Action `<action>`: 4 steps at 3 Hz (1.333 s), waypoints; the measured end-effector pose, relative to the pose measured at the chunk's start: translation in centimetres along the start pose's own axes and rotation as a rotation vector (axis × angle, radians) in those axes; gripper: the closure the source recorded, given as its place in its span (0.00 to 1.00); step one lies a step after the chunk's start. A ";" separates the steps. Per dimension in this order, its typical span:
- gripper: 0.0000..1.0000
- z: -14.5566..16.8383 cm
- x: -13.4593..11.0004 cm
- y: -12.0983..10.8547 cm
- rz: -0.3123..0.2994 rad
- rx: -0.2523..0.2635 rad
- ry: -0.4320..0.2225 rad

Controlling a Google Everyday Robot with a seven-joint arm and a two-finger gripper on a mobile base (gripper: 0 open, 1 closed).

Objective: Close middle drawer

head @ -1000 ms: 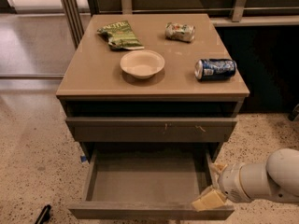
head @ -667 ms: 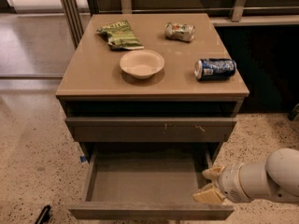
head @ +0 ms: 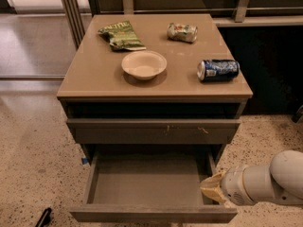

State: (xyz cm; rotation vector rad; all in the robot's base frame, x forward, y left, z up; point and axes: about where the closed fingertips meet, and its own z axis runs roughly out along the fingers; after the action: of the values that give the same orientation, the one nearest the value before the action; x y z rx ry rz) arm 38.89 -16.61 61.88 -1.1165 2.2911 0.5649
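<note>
Speckled stone flooring (head: 33, 164) surrounds a tan cabinet (head: 94, 74) whose wide, shallow grey-brown middle drawer (head: 149, 183) stands pulled far out at the lower centre of the frame. A tan-tipped gripper (head: 213, 189) on a white arm (head: 272, 178) sits at the drawer's right front corner, lower right; it is closing. Above, a scratched drawer front (head: 154, 130) sits shut, and the top carries a cream bowl (head: 144, 64), a green snack bag (head: 121, 35), a crushed can (head: 182, 32) and a blue can (head: 218, 70) lying on its side.

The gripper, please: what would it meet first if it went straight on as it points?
The gripper, low right, pointing left, probably meets the open middle drawer at its right wall; depth unclear.
</note>
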 end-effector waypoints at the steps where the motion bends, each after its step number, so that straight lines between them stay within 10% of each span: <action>1: 1.00 0.0 0.0 0.0 0.000 0.000 0.000; 4: 1.00 9.9 5.4 -0.3 0.108 -0.046 -0.071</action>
State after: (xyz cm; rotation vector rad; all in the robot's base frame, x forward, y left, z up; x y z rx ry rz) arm 39.00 -14.32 50.85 -0.9820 2.2972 0.6911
